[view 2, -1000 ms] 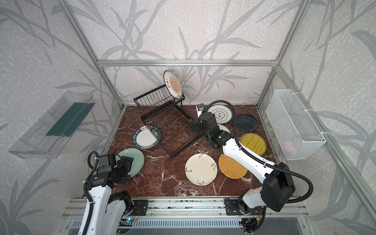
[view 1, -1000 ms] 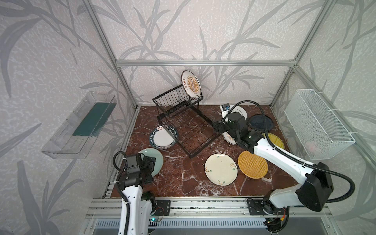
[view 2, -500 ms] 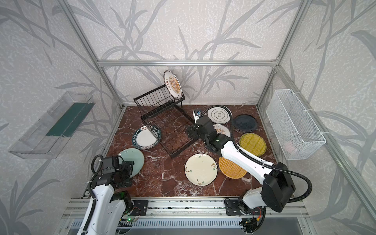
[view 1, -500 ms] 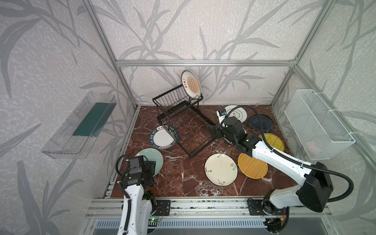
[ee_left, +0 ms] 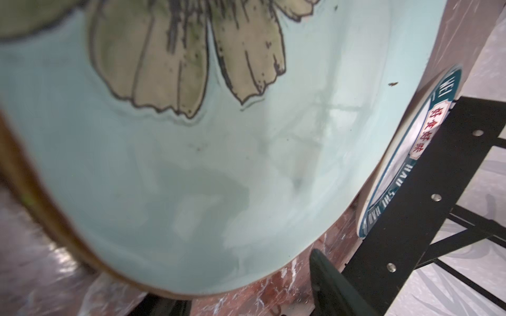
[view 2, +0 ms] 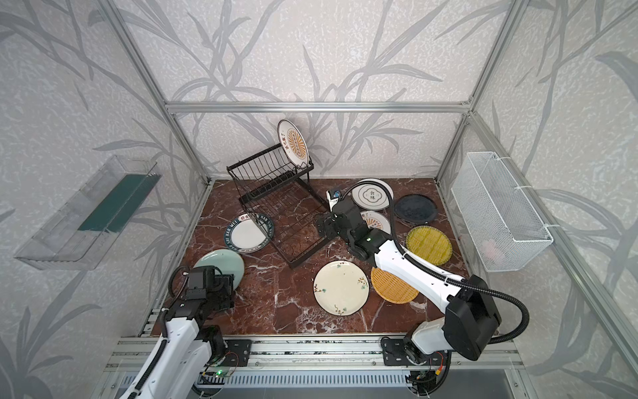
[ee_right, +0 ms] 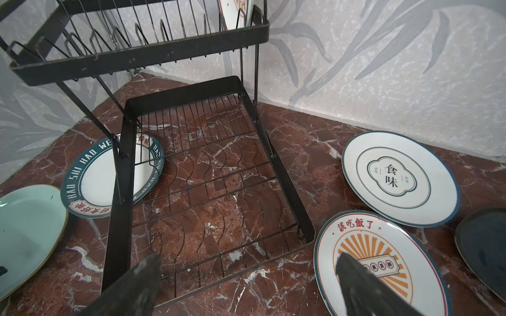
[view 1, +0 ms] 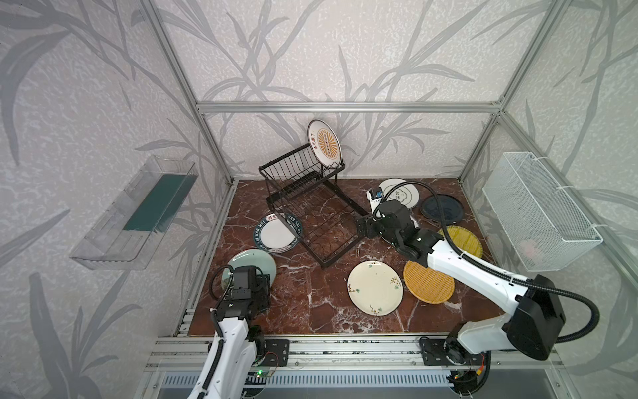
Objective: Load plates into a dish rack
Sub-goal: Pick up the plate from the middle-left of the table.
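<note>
Left jaws straddle the pale green plate, grip unclear; right jaws gape empty by the dish rack.

A clear plastic bin is hanging on one wall, holding a dark green sheet. A white mesh basket is hanging opposite, beside the marble tabletop.

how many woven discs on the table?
2. The orange woven disc lies beside the cream floral plate; the yellow-green woven disc lies beside the dark blue plate. Right arm partly covers both.
</note>
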Robot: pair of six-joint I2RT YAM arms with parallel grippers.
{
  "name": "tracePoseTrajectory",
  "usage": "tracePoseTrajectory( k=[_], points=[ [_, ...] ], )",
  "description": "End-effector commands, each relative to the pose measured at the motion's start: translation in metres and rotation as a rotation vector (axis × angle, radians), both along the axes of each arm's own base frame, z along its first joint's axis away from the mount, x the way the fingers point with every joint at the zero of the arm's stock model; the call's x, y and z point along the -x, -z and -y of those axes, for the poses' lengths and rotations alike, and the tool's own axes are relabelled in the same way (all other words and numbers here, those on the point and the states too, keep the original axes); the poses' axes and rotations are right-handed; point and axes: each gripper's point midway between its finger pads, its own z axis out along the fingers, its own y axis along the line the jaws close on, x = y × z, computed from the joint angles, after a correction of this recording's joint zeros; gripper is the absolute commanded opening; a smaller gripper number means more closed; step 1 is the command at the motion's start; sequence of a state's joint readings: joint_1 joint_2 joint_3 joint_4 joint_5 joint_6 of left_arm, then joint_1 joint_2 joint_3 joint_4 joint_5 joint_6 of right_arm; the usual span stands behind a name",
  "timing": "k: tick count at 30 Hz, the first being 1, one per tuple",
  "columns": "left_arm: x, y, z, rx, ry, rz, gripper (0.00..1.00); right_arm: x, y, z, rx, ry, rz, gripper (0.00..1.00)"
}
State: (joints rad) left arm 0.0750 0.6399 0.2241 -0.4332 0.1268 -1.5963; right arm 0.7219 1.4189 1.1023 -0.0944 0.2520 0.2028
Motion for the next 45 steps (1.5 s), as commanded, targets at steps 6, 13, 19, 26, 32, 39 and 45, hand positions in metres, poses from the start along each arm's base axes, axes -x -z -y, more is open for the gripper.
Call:
tracePoseTrajectory(
  k=[6,13,19,26,32,39,45],
  points=[
    [0.004,0.016,-0.019,-0.006,-0.187,-0.006,0.54,0.01,0.0,-0.005,-0.022,-0.023,-0.014,0.99],
    [0.001,0.022,-0.026,-0.036,-0.222,-0.015,0.32,0.011,0.001,-0.007,-0.024,-0.028,-0.025,0.99],
    [0.003,0.025,-0.035,-0.078,-0.255,-0.027,0.18,0.012,-0.001,-0.006,-0.022,-0.027,-0.023,0.99],
    [0.006,0.007,-0.058,-0.205,-0.282,-0.002,0.03,0.013,0.001,-0.006,-0.017,-0.028,-0.027,0.99],
    [0.018,-0.002,-0.073,-0.237,-0.322,-0.015,0.0,0.015,0.003,-0.01,-0.016,-0.038,-0.032,0.99],
    [0.031,-0.016,-0.092,-0.298,-0.355,-0.049,0.0,0.015,0.004,-0.015,-0.025,-0.049,-0.035,0.99],
    [0.039,-0.033,-0.105,-0.364,-0.371,-0.078,0.0,0.015,0.007,-0.017,-0.022,-0.052,-0.041,0.99]
  ],
)
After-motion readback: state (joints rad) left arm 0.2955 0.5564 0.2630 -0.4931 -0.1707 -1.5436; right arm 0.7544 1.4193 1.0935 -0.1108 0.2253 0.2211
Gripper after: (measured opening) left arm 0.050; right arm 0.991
